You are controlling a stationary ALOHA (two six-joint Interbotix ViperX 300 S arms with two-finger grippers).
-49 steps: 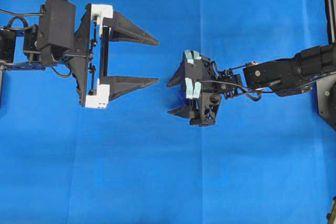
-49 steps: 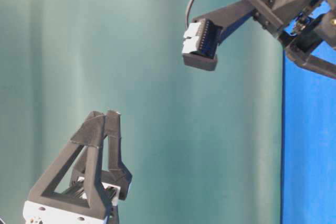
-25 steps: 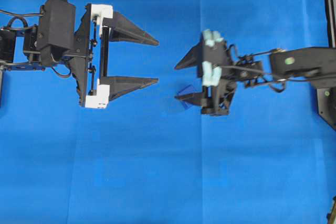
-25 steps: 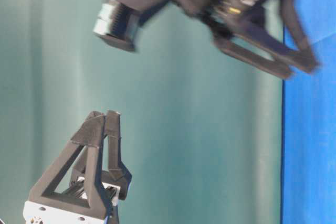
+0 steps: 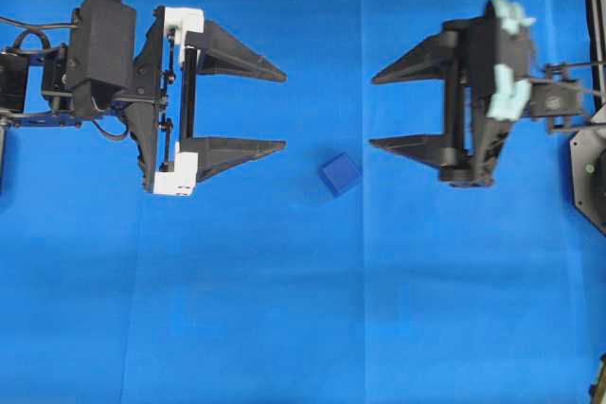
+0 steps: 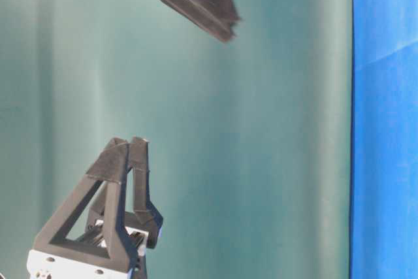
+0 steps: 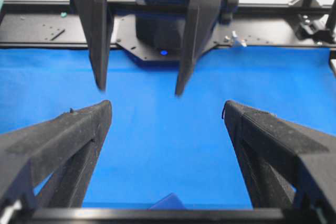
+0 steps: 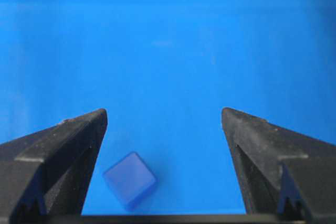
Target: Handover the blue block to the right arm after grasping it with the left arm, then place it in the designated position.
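Observation:
The blue block (image 5: 339, 175) lies tilted on the blue cloth (image 5: 284, 309), free of both grippers. It is right of and slightly below the left gripper (image 5: 284, 109), which has white brackets and stands open and empty. The right gripper (image 5: 371, 112) faces it from the right, also open and empty. In the right wrist view the block (image 8: 129, 179) shows low beside the left finger (image 8: 79, 145), below the gripper (image 8: 164, 113). The left wrist view shows only a sliver of the block (image 7: 169, 202) under its open gripper (image 7: 165, 106), with the right gripper (image 7: 139, 88) opposite.
A black base plate (image 5: 592, 167) sits at the cloth's right edge. A black rail (image 7: 47, 27) runs along the far side of the cloth in the left wrist view. At table level the left gripper (image 6: 129, 142) stands before a green backdrop (image 6: 261, 129).
The right gripper has risen and pulled back to the right, uncovering the blue block on the cloth. The left gripper has not moved.

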